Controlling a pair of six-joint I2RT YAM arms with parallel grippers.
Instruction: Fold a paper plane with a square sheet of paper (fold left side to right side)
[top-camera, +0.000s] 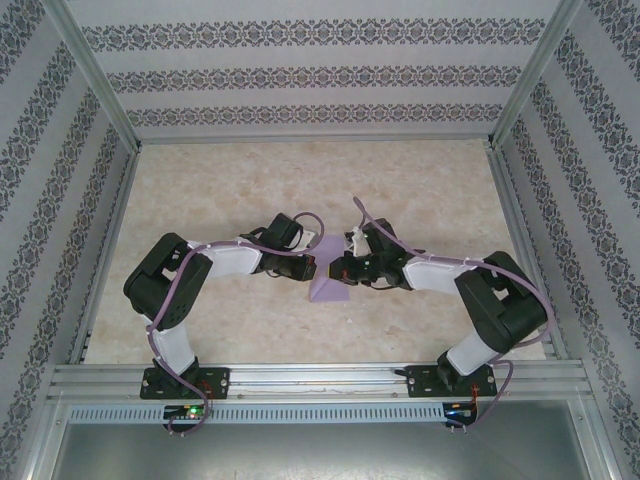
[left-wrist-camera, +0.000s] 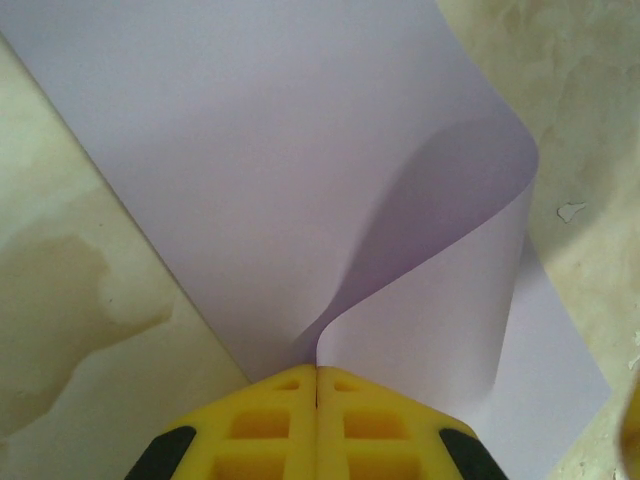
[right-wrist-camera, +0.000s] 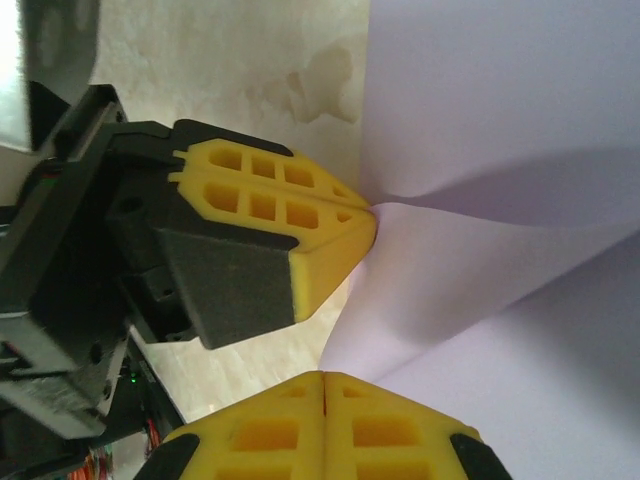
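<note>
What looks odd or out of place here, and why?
The square sheet of paper does not lie flat: one part bulges up in a soft, uncreased loop where the shut left pincer pinches it. The right pincer, also shut, is clear of the flap. The table beside it carries a brownish stain.

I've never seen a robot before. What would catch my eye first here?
The lavender sheet of paper stands out in the middle of the pale marbled table. Close up, the bright yellow left claw and right claw are both shut, only the left one on the paper's edge, and the sheet swells up in a soft curl between them.
</note>
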